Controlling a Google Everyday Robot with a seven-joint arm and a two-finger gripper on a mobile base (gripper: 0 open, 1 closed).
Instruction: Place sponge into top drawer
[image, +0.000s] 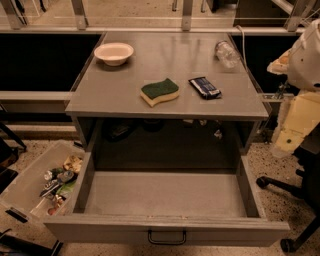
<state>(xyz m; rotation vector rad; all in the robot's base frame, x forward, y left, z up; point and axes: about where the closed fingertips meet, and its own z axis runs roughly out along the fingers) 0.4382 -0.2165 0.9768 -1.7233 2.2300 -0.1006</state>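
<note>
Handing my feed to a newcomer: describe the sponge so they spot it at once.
Find the grey cabinet top above the open top drawer. Near its front edge, centre, lies the sponge, left of a dark blue wrapper; the claw hangs off the right side. Only the sponge has a dark green top over pale yellow foam, with wavy edges.

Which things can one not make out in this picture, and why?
- Gripper, camera view: at the right edge beside the table, partly cut off by the frame.
- Shadowed space above the top drawer: darkness hides the things there.
- Clear bin: its clutter is too small to name.
- Snack wrapper: its print is too small to read.
</note>
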